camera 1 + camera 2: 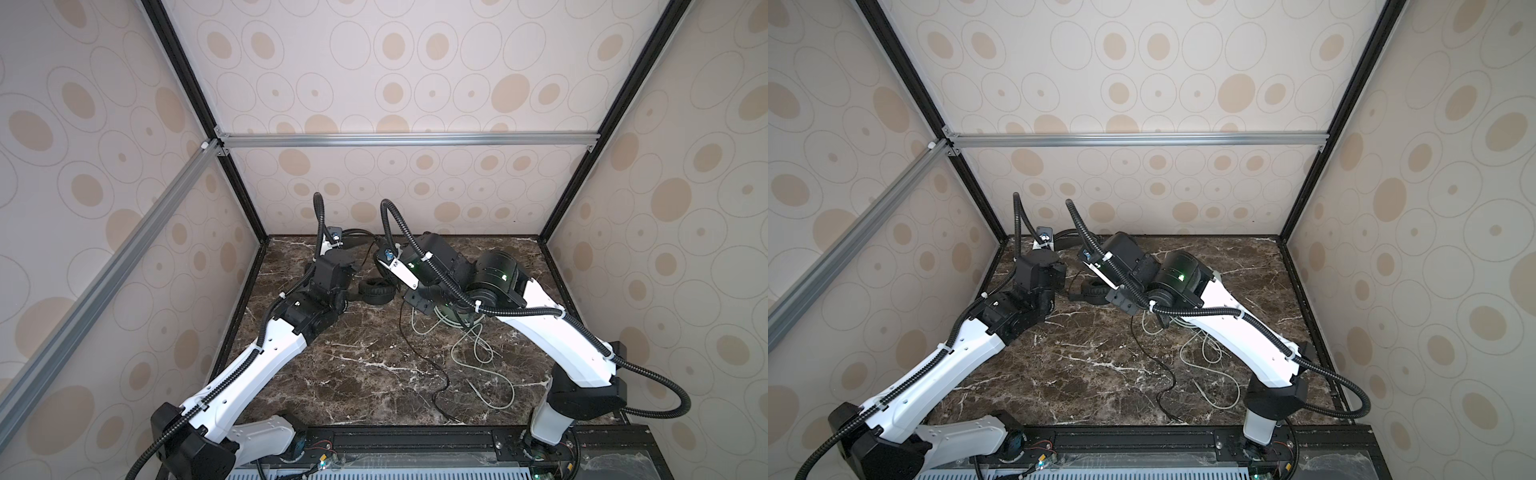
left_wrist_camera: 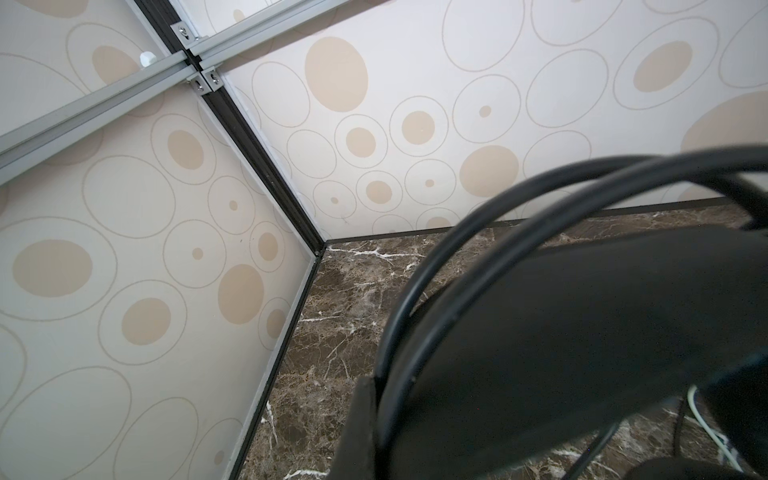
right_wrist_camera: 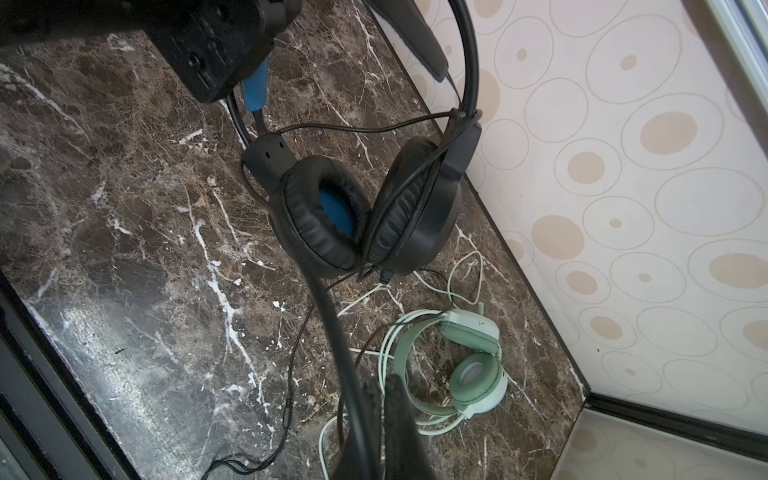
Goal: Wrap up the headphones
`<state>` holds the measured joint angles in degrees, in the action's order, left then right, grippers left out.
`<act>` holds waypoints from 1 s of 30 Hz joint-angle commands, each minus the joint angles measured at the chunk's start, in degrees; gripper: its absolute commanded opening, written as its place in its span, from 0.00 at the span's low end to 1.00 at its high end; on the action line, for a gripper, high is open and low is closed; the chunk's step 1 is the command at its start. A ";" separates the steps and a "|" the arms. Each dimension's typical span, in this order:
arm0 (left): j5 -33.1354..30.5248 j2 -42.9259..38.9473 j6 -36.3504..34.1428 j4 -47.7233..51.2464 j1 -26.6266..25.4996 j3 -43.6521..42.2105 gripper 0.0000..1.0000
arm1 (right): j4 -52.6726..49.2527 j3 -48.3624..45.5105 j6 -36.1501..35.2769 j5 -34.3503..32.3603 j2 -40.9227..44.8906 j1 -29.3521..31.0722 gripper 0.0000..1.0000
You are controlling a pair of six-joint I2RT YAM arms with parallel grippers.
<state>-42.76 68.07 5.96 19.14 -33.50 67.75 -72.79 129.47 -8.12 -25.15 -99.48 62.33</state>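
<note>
Veined marble tabletop, padded black headphones

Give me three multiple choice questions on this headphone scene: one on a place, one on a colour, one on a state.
1. Where do the mint-green headphones lie? A on the marble tabletop; B in a gripper; C on a shelf.
2. What colour lines the black headphones' earcup? A red; B blue; C white.
3. How is the left gripper? A open and empty; B shut on the black headphones' headband; C out of view.
Answers: A, they rest on the stone; B, blue shows inside the cushion ring; B, its jaws clamp the blue-lined band.
</note>
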 commanded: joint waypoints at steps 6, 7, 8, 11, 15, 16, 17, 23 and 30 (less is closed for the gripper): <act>4.35 -0.22 -0.59 -4.48 -0.01 1.96 0.00 | -0.68 6.39 -4.56 -5.72 -2.76 0.55 0.03; 5.34 -0.22 -0.43 -4.58 -0.06 1.76 0.00 | -0.76 7.50 -5.89 -6.10 -3.36 0.27 0.03; 6.92 -0.22 -0.41 -4.80 -0.04 1.45 0.00 | -1.02 9.03 -7.06 -6.53 -4.11 -0.06 0.03; 9.80 -0.31 0.31 -4.81 -0.01 0.47 0.00 | -1.47 13.36 -9.96 -6.85 -5.84 -1.71 0.03; 11.95 -0.14 1.32 -3.73 -0.08 -0.72 0.00 | -0.18 17.60 -14.10 -6.51 -6.94 -3.99 0.05; 12.65 -0.21 1.48 -3.62 -0.06 -0.98 0.00 | 0.00 18.20 -14.95 -6.61 -7.08 -4.28 0.05; 13.85 -0.22 1.55 -3.57 -0.06 -1.28 0.00 | 0.27 18.52 -15.77 -6.73 -7.16 -4.56 0.05; 20.50 0.23 0.63 -2.23 -0.08 -2.00 0.00 | 1.77 18.27 -17.56 -5.80 -6.87 -6.24 0.06; 23.92 -1.86 -0.79 -1.39 -0.07 -3.10 0.00 | 3.63 14.63 -13.26 -5.62 -5.05 -11.12 0.06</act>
<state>-20.93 68.18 6.04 17.28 -33.50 64.73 -72.75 145.23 -23.97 -29.67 -106.69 54.22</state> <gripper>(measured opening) 0.066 0.058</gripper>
